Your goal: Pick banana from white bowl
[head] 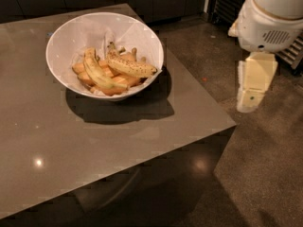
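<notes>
— Where's the gripper (253,86)?
— Off the table's (118,141) right edge, over the floor, well apart from the bowl (64,34). Released or clenched, I can't tell.
— And the banana (131,67)?
— Speckled, lying on top at the bowl's right side. I'd descend from above, clearing the rim and the smoother banana (100,74).

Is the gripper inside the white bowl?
No, the gripper hangs over the floor beyond the table's edge, apart from the white bowl holding the banana.

Speckled banana (132,68) in white bowl (64,38) (hand (249,101) off-table)
</notes>
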Tool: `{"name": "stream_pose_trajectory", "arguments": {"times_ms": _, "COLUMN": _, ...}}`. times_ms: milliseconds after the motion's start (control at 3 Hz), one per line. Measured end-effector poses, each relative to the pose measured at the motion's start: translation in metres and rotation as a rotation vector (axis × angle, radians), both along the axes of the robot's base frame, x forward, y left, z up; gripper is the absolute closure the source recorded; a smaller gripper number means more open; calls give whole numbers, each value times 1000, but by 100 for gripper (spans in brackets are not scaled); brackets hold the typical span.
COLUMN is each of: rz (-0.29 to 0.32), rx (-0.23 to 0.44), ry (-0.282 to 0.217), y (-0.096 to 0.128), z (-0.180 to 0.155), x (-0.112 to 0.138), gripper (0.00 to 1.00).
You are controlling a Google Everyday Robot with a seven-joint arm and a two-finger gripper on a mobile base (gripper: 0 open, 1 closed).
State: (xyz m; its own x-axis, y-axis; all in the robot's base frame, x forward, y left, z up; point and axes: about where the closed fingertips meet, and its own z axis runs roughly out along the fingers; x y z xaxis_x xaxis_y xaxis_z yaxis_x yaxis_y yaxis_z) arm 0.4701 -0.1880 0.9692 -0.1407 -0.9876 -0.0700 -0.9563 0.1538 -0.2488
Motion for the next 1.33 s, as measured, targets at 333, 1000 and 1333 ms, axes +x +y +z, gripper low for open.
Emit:
{"name": "stream_pose_trajectory", "arguments": {"times_ms": 333, "rz": -4, "rx": 23, "ry": -23, "y": 1, "z": 3, "x": 3, "gripper": 0}}
{"name": "stream_pose_trajectory", "arguments": {"times_ms": 1000, "rz": 72, "rx": 84, "ry": -7, "y": 47, "z": 16, "x": 37, "gripper": 0}}
{"name": "stream_pose_trajectory", "arguments": {"times_ms": 1333, "rz": 72, "rx": 84, "ry": -7, "y": 47, "z": 16, "x": 37, "gripper": 0}}
